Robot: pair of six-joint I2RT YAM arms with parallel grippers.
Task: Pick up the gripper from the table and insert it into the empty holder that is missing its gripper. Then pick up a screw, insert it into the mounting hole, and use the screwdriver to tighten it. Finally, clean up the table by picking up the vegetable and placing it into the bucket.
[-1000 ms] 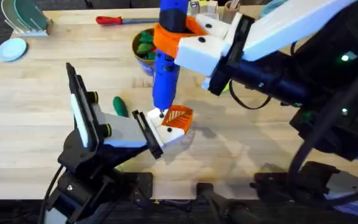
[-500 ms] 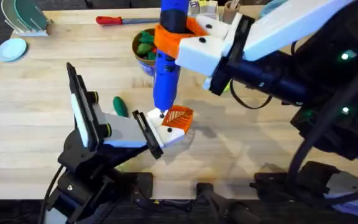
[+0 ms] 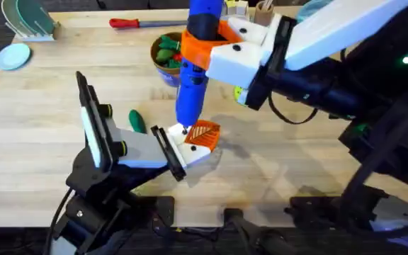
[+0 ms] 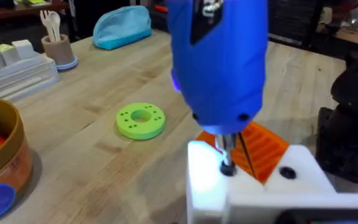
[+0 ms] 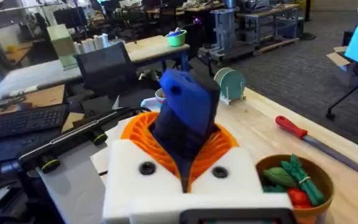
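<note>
My left gripper sits in the holder, low centre of frame, steady while I tighten; the vegetable lies loose on the bench just left. My right gripper grips the screwdriver upright, bit on the screw; I'd keep it plumb. Behind, the bucket crowds; right lies open.

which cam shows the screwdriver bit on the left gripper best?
Left wrist. It shows the thin metal bit coming out of the blue screwdriver and meeting the white of the left gripper, close and unobstructed. Overhead shows the whole screwdriver upright, the tip small. Right wrist shows the screwdriver's top end clamped in the right gripper.
</note>
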